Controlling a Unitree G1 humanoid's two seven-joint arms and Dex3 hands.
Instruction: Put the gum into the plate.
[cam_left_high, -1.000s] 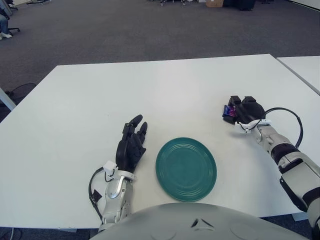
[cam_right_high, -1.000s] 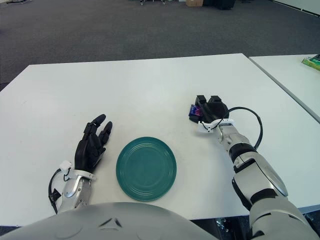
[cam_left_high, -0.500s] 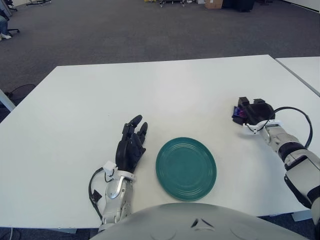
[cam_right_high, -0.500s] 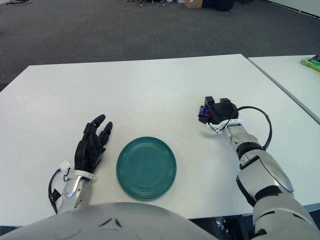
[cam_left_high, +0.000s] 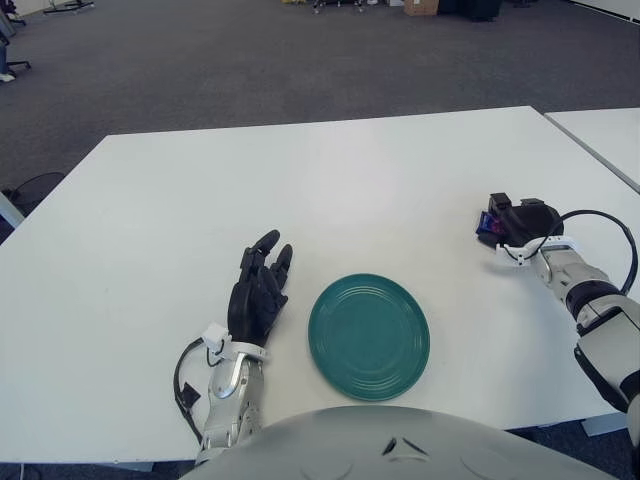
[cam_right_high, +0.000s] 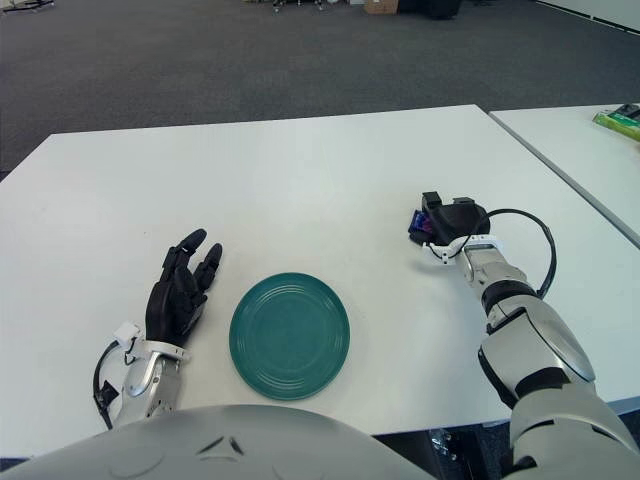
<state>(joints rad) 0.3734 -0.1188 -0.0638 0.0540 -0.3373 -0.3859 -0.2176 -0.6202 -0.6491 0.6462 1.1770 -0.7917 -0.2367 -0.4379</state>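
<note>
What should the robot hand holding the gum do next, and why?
Probably carry it toward the robot's left, over the green plate. The right robot hand is closed on the gum well off to the plate's right, and the plate has nothing on it. The left robot hand lies beside the plate's left.

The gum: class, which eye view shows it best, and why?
The right eye view: the gum peeks out as a blue-purple patch on the left side of the right hand, nearer mid-frame. The left eye view shows the same sliver, closer to the frame's right edge. The fingers hide most of it in both.
</note>
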